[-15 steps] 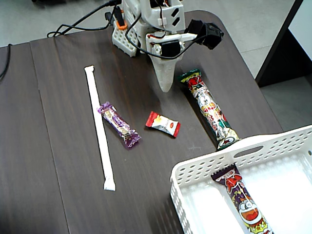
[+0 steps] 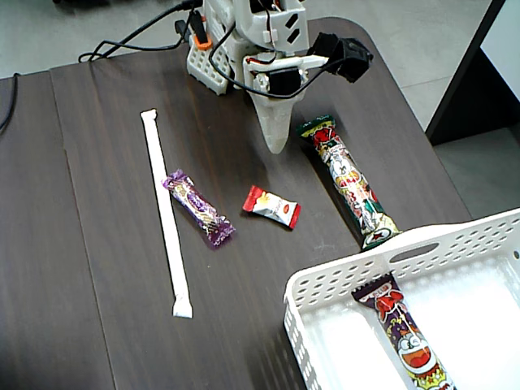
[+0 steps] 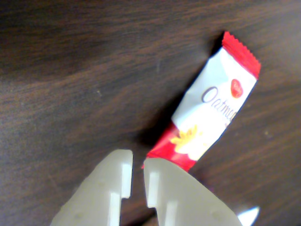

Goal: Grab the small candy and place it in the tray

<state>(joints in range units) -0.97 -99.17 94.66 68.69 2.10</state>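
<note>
The small candy, white with red crimped ends, lies flat on the dark wooden table near the middle. In the wrist view the candy lies slanted just beyond and to the right of my fingertips. My gripper hangs above the table, farther back than the candy, its white fingers pointing down. In the wrist view the gripper has its jaws almost together with only a thin gap, holding nothing. The tray, a white perforated basket, stands at the front right.
A cartoon-printed snack stick lies right of the candy, and another snack stick lies inside the tray. A purple wrapped bar and a long thin white stick lie to the left. The arm base and cables are at the back.
</note>
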